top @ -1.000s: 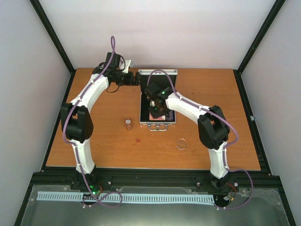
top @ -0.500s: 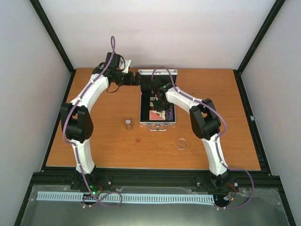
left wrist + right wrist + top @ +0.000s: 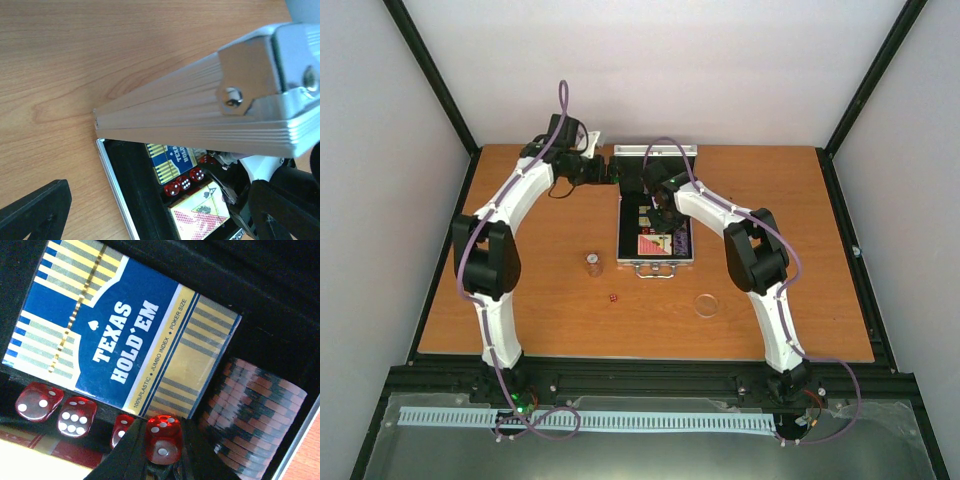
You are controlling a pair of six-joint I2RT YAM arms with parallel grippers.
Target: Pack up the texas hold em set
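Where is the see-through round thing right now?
In the top view, the clear round disc lies flat on the table, outside the silver case. It is to the right of the case's handle end, close beside the right arm.

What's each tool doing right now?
Left tool: open, gripping nothing.
Right tool: closed on a red die.

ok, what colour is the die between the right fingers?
Translucent red die with white pips. The right wrist view shows it best.
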